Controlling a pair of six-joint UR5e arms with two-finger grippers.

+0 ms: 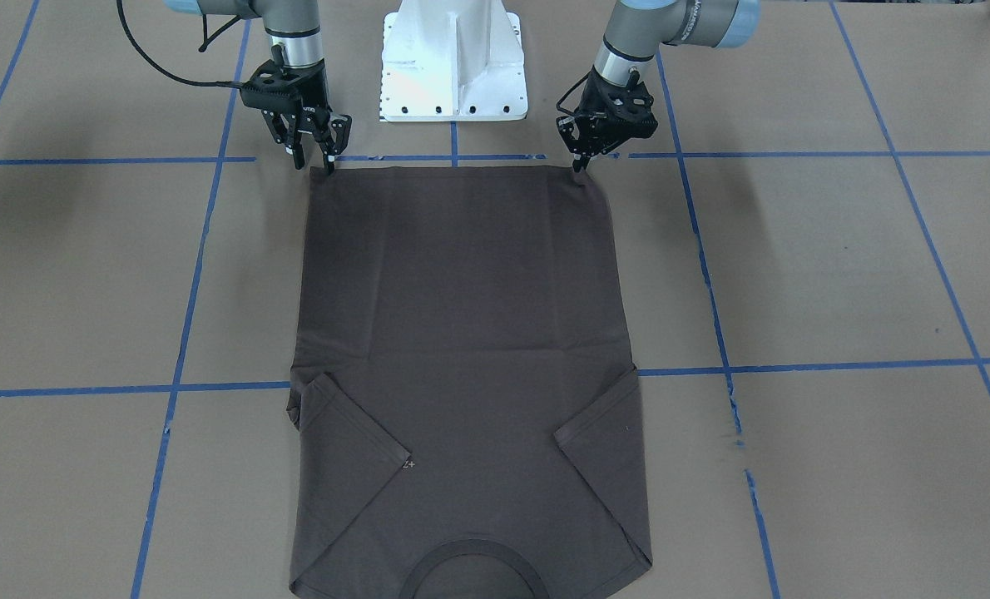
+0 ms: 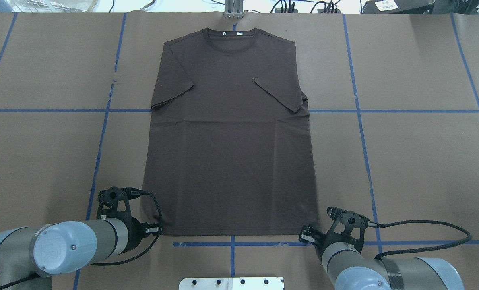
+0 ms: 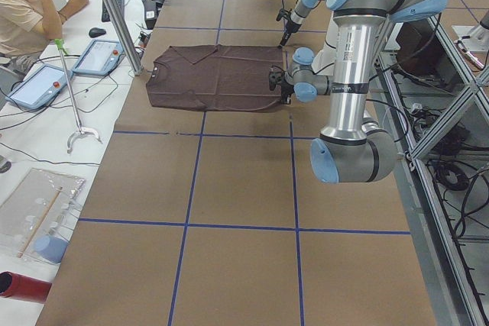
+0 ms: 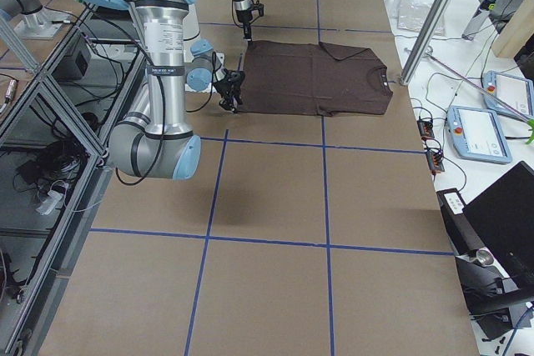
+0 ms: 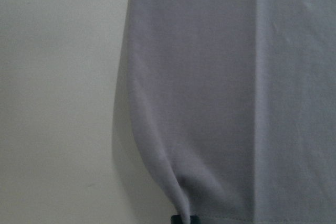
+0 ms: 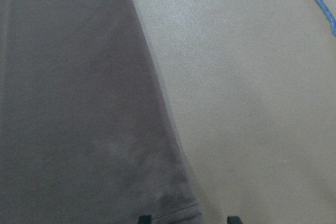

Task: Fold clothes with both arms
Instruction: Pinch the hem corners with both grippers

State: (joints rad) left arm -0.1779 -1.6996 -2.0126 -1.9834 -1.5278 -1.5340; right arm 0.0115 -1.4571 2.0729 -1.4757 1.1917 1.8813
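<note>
The dark brown T-shirt point(image 2: 227, 141) lies flat on the brown paper table, collar point(image 2: 231, 34) at the far edge, hem towards me, both sleeves folded in over the chest. My left gripper point(image 1: 580, 162) is shut on the hem corner at my left; in the left wrist view the cloth point(image 5: 220, 103) puckers into the closed tips of the left gripper point(image 5: 184, 219). At the other hem corner my right gripper point(image 1: 314, 160) is open. In the right wrist view the right gripper point(image 6: 189, 217) straddles the T-shirt's corner point(image 6: 79, 103), low at the table.
The white base pedestal point(image 1: 453, 62) stands between the arms, just behind the hem. Blue tape lines point(image 2: 360, 110) grid the paper. A seated person point(image 3: 30, 5), tablets point(image 3: 98, 57) and a metal pole point(image 3: 114, 13) are beyond the collar end.
</note>
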